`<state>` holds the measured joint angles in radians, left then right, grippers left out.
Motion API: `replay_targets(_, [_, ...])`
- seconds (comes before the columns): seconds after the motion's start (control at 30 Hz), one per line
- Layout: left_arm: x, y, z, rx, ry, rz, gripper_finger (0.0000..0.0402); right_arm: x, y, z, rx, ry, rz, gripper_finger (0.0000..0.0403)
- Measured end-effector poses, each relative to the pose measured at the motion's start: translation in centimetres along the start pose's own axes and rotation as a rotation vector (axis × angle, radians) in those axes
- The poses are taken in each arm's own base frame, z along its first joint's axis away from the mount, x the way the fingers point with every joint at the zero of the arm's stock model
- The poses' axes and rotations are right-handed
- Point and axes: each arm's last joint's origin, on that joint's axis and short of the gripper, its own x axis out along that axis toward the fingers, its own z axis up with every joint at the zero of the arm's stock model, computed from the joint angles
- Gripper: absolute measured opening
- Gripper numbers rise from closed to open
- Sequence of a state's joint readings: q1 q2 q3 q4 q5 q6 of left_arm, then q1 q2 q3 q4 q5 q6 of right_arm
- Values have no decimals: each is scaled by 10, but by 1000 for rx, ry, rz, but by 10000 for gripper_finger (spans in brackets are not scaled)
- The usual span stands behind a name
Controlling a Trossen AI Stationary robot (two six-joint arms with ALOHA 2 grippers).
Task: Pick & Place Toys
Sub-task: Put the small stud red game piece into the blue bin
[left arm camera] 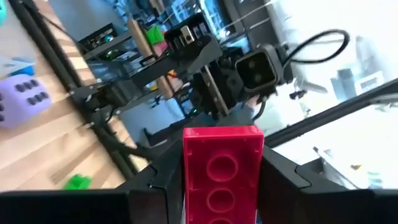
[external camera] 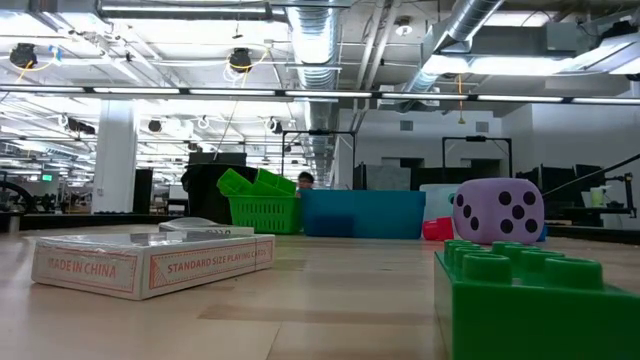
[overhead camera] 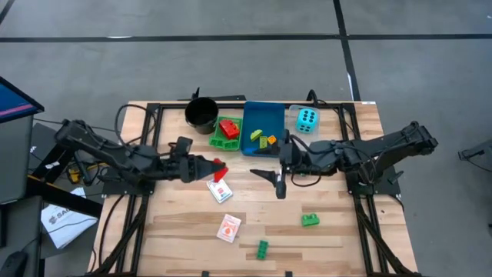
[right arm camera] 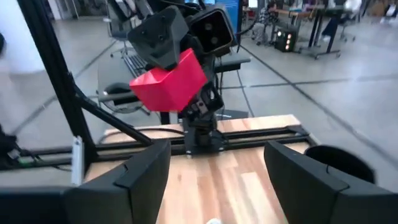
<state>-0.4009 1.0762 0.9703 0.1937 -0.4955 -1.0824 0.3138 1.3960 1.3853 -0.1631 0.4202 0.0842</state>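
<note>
My left gripper (overhead camera: 217, 168) is over the table's middle, shut on a red brick (left arm camera: 222, 174) that also shows in the right wrist view (right arm camera: 169, 81). Facing it from the right, my right gripper (overhead camera: 274, 180) stands open with nothing between its fingers (right arm camera: 217, 180). Two white card packs (overhead camera: 219, 191) (overhead camera: 228, 228) and two green bricks (overhead camera: 310, 220) (overhead camera: 263, 248) lie flat on the table. The cyan die (overhead camera: 307, 119) sits at the far side. The purple die (external camera: 498, 212) stands on the table in the low view. More bricks lie in the green tray (overhead camera: 225, 131) and the blue tray (overhead camera: 261, 127). My left gripper pinches the red brick by its two opposite long sides (left arm camera: 186, 186) between its two fingers. The fingers come in about level from the table's left, along the brick. The brick's free end (right arm camera: 186, 74) sticks out past the fingertips, tilted and lifted clear of the table.
A black cup (overhead camera: 201, 114) stands at the far edge, left of the green tray. My two arms reach toward each other over the table's middle, their grippers a short way apart. The near half of the table holds only the card packs and green bricks.
</note>
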Motion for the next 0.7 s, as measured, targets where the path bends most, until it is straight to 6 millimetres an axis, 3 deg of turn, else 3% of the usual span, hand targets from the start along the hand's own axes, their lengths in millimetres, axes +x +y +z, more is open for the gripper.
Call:
replay_targets(0.3, [30, 11, -5, -69, -28, -44, 135, 0, 0, 1, -93, -5, 0, 254])
replay_targets(0.7, [38, 16, -2, -79, -53, -44, 136, 0, 3, 4, -45, -36, 111, 255])
